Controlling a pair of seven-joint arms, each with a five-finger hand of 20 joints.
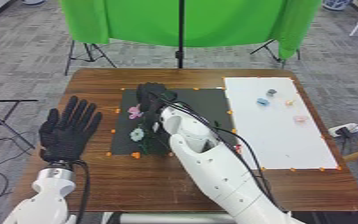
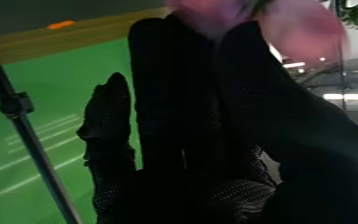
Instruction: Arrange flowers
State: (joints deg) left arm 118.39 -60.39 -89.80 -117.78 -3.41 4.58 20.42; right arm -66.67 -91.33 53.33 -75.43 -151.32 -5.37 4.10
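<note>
Right hand [image 1: 151, 92] at a pink flower [image 2: 304, 31], arrangement apparently part done

Thumb and fingers nearly meet at the petals, seemingly pinching them, over the dark mat [image 1: 207, 98]. A pale flower [image 1: 137, 134] lies on that mat; a blue piece [image 1: 262, 101] and a pink piece [image 1: 301, 119] sit on the white sheet [image 1: 278, 145], probably awaiting placement. Left hand [image 1: 65, 136] is open, empty.

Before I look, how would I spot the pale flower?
On the brown table, find the dark mat. By its left edge is the pale flower, nearer the robot than the pink blooms and, unlike them, whitish green.
</note>
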